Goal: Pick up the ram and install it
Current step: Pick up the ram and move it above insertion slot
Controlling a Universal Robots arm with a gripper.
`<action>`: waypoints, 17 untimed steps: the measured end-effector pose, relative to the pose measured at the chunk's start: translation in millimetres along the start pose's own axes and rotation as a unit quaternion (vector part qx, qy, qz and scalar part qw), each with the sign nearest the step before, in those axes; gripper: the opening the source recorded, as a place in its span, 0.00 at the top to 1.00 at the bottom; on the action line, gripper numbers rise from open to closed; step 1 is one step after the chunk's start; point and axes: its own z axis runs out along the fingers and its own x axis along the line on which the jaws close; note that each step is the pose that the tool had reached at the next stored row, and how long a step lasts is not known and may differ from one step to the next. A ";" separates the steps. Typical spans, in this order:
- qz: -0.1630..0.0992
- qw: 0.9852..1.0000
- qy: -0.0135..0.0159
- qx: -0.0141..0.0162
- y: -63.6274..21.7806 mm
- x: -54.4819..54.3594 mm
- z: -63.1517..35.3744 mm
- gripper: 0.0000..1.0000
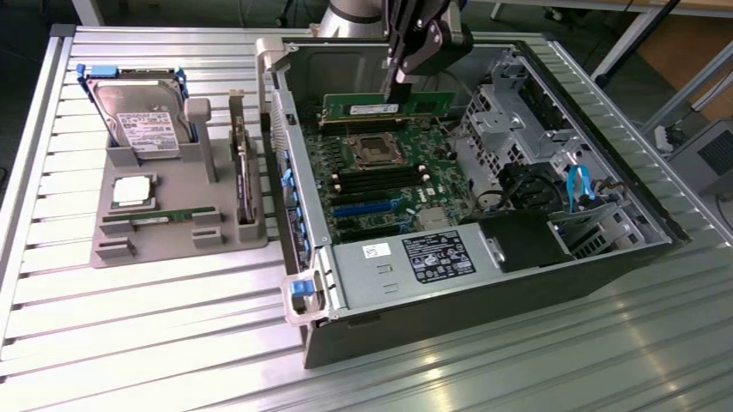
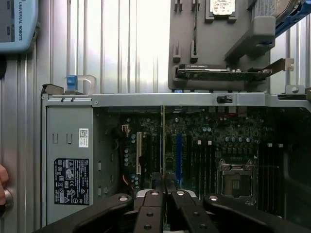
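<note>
The ram is a long, slim green stick with a white label. It hangs level inside the open computer case, just beyond the processor socket. My gripper comes down from above and is shut on the ram's top edge. In the wrist view the ram appears edge-on as a thin line running out from between my fingers. Below it lie the motherboard and its dark memory slots.
A grey holder at the exterior view's left carries a hard drive, a silver processor chip, a dark expansion card on edge and another green stick. The power supply fills the case's near end. A hand shows at the frame edge.
</note>
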 end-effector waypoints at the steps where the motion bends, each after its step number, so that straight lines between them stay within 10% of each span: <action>1: 0.000 1.000 0.001 0.000 -1.5 0.0 -0.1 0.88; 17: -0.001 1.000 0.003 -0.002 -26.6 -0.2 -1.6 0.88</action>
